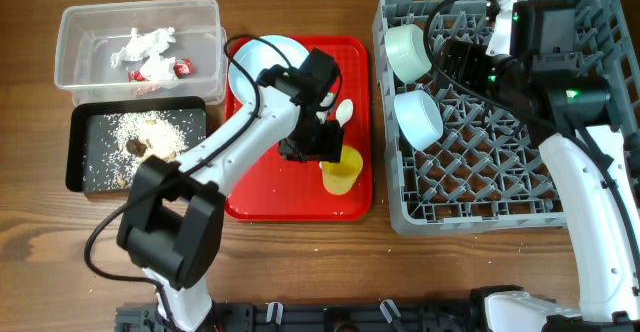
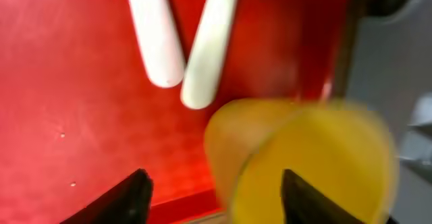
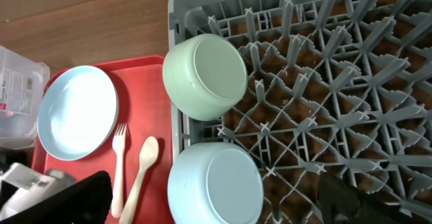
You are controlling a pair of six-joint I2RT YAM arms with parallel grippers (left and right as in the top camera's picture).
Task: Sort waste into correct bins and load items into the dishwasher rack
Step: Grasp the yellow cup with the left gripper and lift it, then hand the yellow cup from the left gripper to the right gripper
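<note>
The small yellow cup (image 1: pixel 342 172) stands on the red tray (image 1: pixel 290 197). My left gripper (image 1: pixel 318 150) is open and straddles its wall. In the left wrist view one finger is inside the cup (image 2: pixel 310 163) and one outside, with the gripper (image 2: pixel 217 197) wide apart. The white spoon (image 3: pixel 143 163), the fork (image 3: pixel 119 170) and the light blue plate (image 1: pixel 268 57) lie on the red tray. The pale green bowl (image 1: pixel 407 52) and the light blue bowl (image 1: pixel 418 118) sit in the grey rack (image 1: pixel 480 172). My right gripper (image 3: pixel 212 200) is open and empty above the rack.
The clear tub (image 1: pixel 70 67) at the far left holds white and red wrappers (image 1: pixel 150 54). The black tray (image 1: pixel 75 152) in front of it holds rice-like crumbs and brown lumps (image 1: pixel 140 137). The right arm reaches over the rack's back right part.
</note>
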